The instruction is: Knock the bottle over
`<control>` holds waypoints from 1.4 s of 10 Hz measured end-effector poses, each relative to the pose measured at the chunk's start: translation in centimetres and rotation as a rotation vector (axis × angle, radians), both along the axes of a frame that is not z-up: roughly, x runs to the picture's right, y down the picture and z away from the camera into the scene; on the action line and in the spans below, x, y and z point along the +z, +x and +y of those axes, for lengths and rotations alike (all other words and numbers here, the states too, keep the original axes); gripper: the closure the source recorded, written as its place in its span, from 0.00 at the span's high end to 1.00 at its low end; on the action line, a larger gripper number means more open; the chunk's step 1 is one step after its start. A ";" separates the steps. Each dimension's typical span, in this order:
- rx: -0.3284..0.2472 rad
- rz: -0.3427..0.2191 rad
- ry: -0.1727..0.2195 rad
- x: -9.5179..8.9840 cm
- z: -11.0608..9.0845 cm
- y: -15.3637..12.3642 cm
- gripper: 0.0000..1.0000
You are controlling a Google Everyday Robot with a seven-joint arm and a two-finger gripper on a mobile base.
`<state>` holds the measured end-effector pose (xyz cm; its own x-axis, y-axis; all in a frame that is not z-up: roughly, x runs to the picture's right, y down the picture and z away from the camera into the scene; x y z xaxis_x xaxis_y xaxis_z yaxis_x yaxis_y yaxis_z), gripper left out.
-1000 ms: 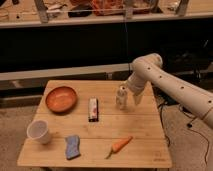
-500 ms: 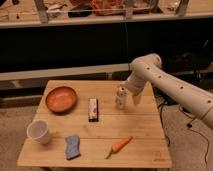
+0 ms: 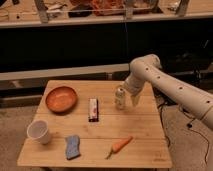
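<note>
Camera view: the gripper [image 3: 128, 98] hangs at the back right part of the table [image 3: 145, 135], right around the bottle [image 3: 120, 98]. Whether its jaws are open or shut cannot be told here. One finger [image 3: 135, 98] shows on the right side of the bottle, very close to it. If it touches, that cannot be told.

The bottle stands upright, with its white cap on top. It is in the same spot as half a second ago and one second ago. It has not tipped. The arm [image 3: 170, 85] has hardly moved in that time. It comes in from the right and bends down over the table's back edge.

Nothing else on the table has moved.

Left of the bottle, a little apart, lies a flat bar [image 3: 93, 109], red and white. Further left sits an orange bowl [image 3: 61, 98], near the back left corner. In front of the bowl, near the left edge, stands a white cup [image 3: 39, 131]. Right of the cup lies a blue sponge [image 3: 72, 147], near the front edge. A carrot [image 3: 120, 145] lies near the front, below the bottle and well apart from it.

The wood just around the bottle is bare. The bar is the nearest thing to it.

Behind the table runs a long shelf [image 3: 100, 20] with blurry things on it.
</note>
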<state>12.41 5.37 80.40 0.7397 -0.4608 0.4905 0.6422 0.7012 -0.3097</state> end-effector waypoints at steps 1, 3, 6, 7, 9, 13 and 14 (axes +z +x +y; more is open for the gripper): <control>0.000 -0.005 0.001 0.0 0.0 -0.2 0.68; -0.006 -0.018 0.001 -0.1 0.1 -0.8 0.62; -0.011 -0.028 0.002 -0.2 0.2 -1.1 0.51; -0.027 -0.038 0.001 -0.3 0.5 -1.8 0.38; -0.037 -0.044 0.001 -0.4 0.6 -2.2 0.20; -0.066 -0.076 0.007 -1.4 1.7 -3.7 0.03; -0.073 -0.073 0.014 -1.9 2.2 -3.5 0.03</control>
